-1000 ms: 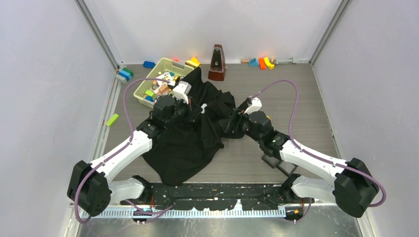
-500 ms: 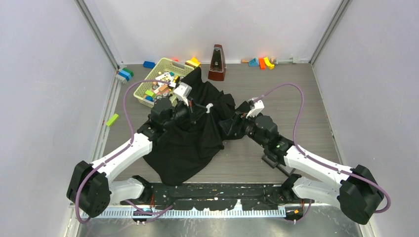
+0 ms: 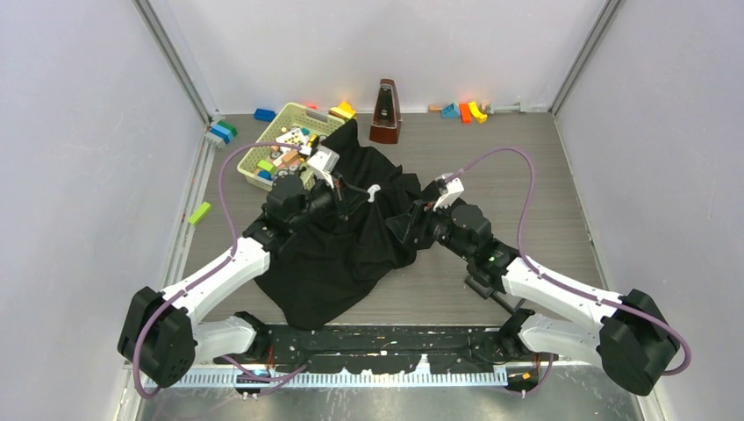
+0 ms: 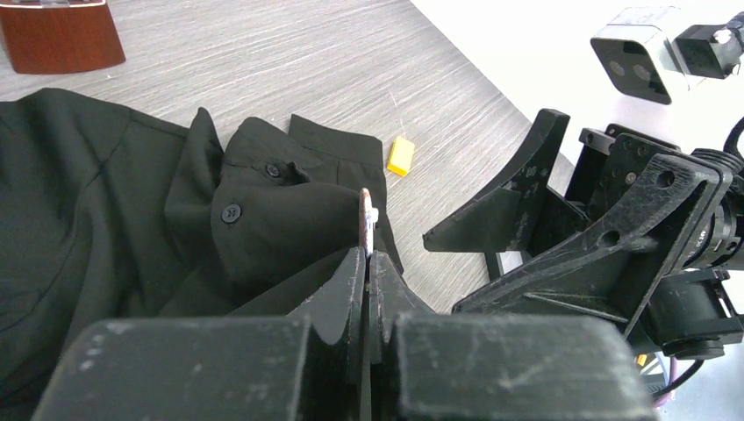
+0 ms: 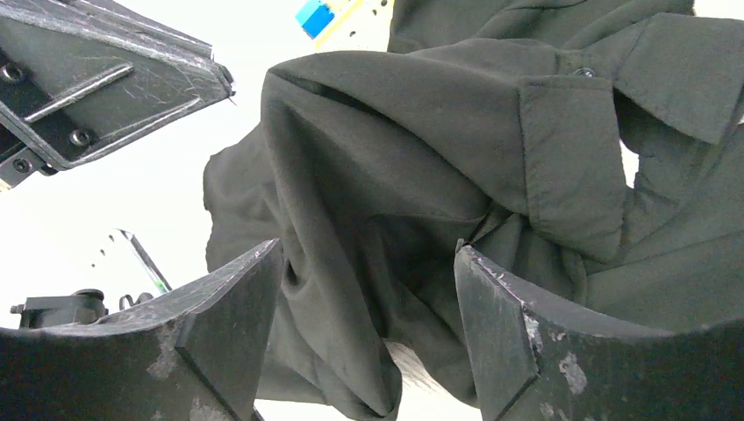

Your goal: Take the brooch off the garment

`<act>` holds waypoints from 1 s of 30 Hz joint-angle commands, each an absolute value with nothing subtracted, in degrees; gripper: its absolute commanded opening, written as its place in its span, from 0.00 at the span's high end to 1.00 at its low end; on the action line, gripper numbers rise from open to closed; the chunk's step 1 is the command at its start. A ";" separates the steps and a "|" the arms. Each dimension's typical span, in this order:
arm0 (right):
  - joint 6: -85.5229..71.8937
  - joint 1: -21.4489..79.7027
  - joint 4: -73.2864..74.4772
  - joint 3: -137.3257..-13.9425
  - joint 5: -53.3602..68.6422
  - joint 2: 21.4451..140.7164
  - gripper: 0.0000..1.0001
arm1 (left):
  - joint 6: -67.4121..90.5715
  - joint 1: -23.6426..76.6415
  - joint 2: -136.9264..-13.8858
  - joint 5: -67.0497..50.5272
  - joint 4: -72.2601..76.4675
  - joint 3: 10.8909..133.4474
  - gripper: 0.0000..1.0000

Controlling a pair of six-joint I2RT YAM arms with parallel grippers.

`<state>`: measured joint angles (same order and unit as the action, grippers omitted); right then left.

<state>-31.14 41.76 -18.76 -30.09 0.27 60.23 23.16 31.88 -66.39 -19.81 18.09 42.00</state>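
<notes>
Jaws of the left gripper (image 4: 365, 263) pressed together, pinching the lower edge of the brooch (image 4: 366, 219), which stands edge-on above the fingertips, against a raised fold of the black shirt (image 4: 105, 202) on its left. Right gripper (image 5: 368, 250): jaws spread, shirt fold hanging in front of them.

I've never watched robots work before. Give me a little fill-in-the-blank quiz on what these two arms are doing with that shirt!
1. The left hand is ____ on the brooch.
2. The right hand has its fingers ____, with no garment cloth between them.
3. The garment's colour is ____.
4. In the top view, the basket sits to the ____ of the metronome.

Missing words: shut; open; black; left.
</notes>
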 commanded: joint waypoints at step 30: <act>-71.39 35.77 -45.62 -33.66 3.04 72.42 0.36 | 58.37 30.16 -68.62 -21.21 43.06 36.09 1.00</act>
<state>-68.95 35.77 -39.55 -31.64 2.57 71.53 55.46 30.55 -68.42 -18.96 34.04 36.07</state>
